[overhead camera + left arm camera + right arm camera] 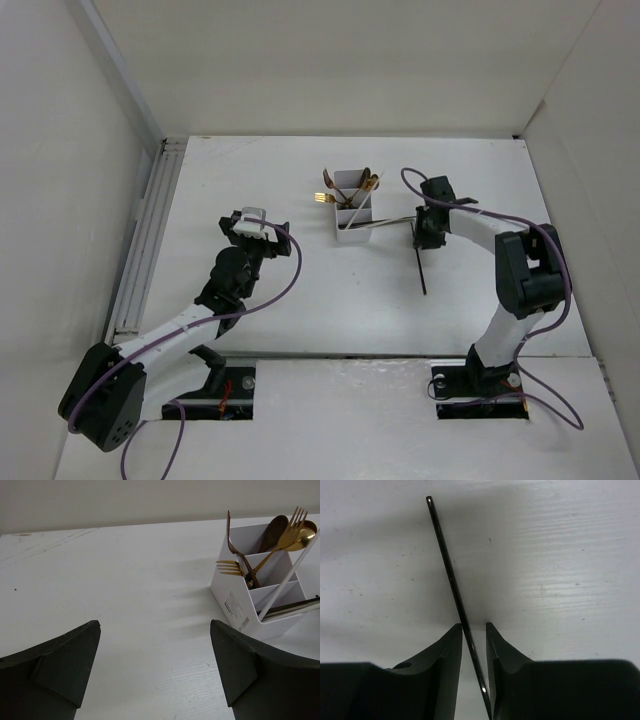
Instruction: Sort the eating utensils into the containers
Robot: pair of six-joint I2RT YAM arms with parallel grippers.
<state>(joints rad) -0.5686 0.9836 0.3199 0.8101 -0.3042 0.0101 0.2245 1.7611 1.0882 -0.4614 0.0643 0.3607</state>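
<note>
A single dark chopstick (445,555) lies on the white table and runs slantwise between the fingers of my right gripper (474,626). The jaws stand narrowly apart around it, with a gap still showing. From above, this chopstick (421,272) is right of the white three-compartment container (350,228), with the right gripper (420,240) over its far end. The container (235,602) holds gold forks (292,527), a spoon (274,530) and chopsticks (295,607) poking out sideways. My left gripper (155,623) is open over bare table, left of the container.
White walls enclose the table on three sides, and a metal rail (150,230) runs along the left edge. Purple cables (285,285) loop off both arms. A white tag sits on the left wrist (252,217).
</note>
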